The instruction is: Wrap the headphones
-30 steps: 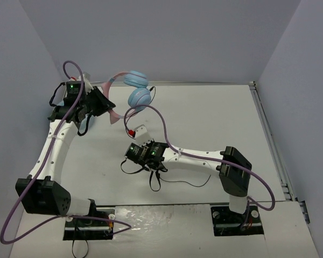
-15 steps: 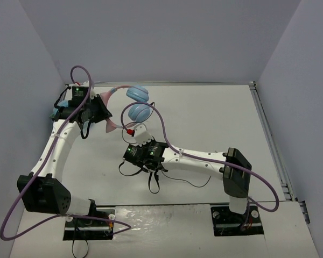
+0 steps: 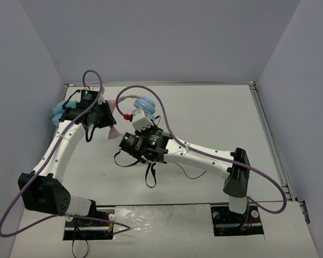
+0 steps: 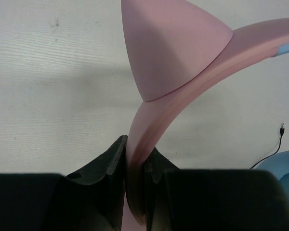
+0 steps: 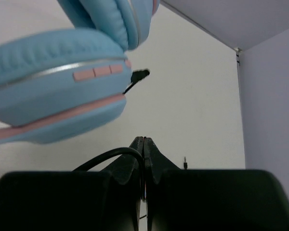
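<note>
The headphones [image 3: 147,102] hang above the table at the back left. Their pink cat-eared headband [image 4: 183,86] is clamped between the jaws of my left gripper [image 4: 135,149], which shows in the top view [image 3: 104,119]. The light blue ear cups [image 5: 53,96] fill the upper left of the right wrist view, close above my right gripper [image 5: 143,144]. That gripper is shut on the thin black cable [image 5: 103,159], which arcs into its jaws. In the top view the right gripper [image 3: 133,131] sits just below the ear cups, and loose cable [image 3: 149,177] trails on the table.
An all-light-blue looped item [image 3: 57,110] lies behind the left arm by the left wall. The cable's jack plug [image 5: 184,162] rests on the table past the right gripper. Purple arm hoses [image 3: 151,94] arch over the headphones. The back wall is close.
My left gripper has brought the headphones lower and nearer. My right gripper has risen and moved a little back, with the cable, up to the ear cups.
</note>
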